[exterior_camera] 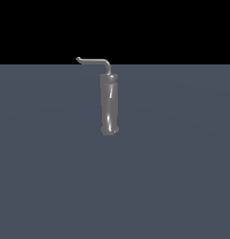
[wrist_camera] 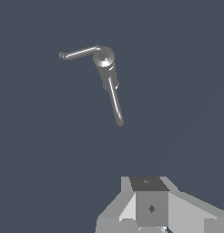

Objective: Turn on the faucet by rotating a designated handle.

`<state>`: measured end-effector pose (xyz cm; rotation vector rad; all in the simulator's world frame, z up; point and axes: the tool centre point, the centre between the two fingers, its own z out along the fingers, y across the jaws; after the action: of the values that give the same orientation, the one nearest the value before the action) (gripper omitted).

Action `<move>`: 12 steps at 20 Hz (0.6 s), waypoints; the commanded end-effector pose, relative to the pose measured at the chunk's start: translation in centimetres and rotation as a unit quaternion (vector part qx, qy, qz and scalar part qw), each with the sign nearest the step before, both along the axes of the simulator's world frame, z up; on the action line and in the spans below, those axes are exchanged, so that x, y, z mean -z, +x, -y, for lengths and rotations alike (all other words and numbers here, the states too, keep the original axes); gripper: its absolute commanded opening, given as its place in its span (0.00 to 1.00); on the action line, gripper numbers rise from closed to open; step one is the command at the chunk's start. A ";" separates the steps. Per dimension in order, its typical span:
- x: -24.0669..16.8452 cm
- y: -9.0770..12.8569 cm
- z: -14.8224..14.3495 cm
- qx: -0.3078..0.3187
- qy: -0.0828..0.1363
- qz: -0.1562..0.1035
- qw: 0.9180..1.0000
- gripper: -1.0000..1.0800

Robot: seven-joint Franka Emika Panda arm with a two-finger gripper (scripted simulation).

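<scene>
The exterior view looked across the scene from the side, level with or slightly above the grey floor (exterior_camera: 173,186), facing the upright faucet (exterior_camera: 109,105) from a middling range so that its whole height sat in the centre of the picture, with the handle (exterior_camera: 92,60) reaching toward the exterior view's left against a black backdrop. The wrist view looked steeply down from above, so the faucet (wrist_camera: 104,58) appeared end-on, with part of the gripper (wrist_camera: 148,205) close to the lens at the frame's edge. The 2 views shared the faucet, its handle (wrist_camera: 79,53) and the floor around them.
</scene>
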<state>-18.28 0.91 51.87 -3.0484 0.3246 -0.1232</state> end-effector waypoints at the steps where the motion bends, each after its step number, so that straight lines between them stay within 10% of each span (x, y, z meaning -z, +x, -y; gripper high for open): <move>1: 0.2 1.6 -0.3 0.030 0.007 -0.005 1.000 0.00; 12: 2.2 8.5 -1.7 0.163 0.027 -0.028 0.986 0.00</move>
<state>-10.73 2.36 50.01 -2.9409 0.7587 -0.0531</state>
